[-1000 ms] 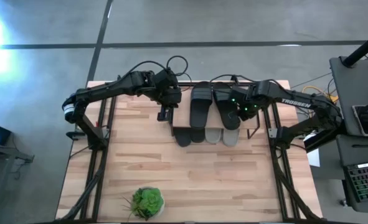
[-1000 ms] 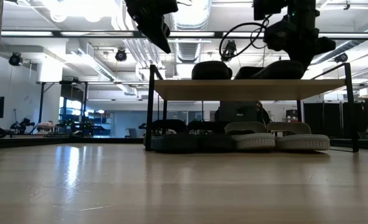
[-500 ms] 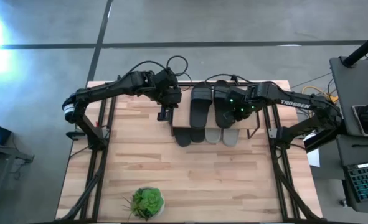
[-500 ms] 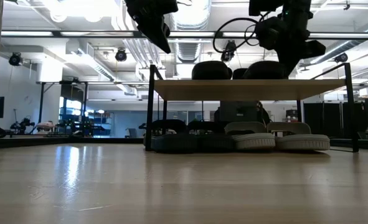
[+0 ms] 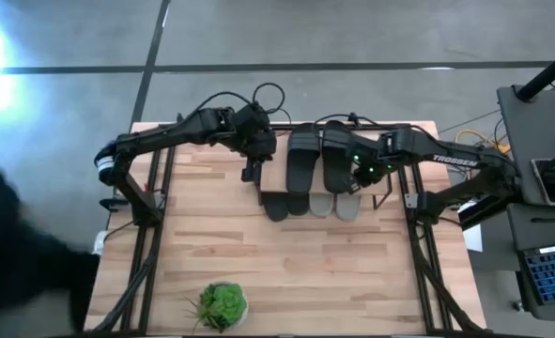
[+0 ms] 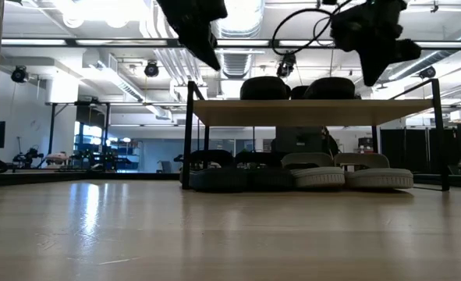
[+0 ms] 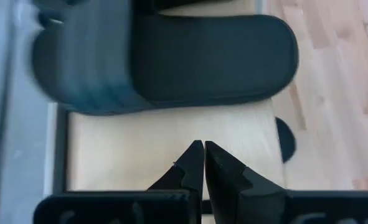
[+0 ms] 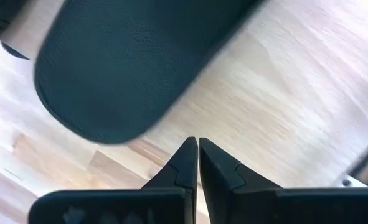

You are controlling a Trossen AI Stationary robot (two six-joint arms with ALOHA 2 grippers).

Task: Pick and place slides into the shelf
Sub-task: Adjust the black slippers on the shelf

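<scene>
Your left gripper [image 5: 251, 171] and right gripper [image 5: 360, 176] both pinched closed, empty, above shelf [image 6: 308, 112]; black slides [image 5: 320, 158] on top.

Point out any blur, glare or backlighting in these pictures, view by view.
High view: white glare at the left edge and a dark motion-blurred shape lower left, unidentifiable. Low view: bright ceiling lights leave both arms and the slides on the shelf as silhouettes. Left wrist view: the black slide is smeared at one end. Right wrist view: no blur or glare.

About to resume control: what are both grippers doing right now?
Left gripper: shut, holding nothing, above the shelf.
Right gripper: shut, holding nothing.
</scene>
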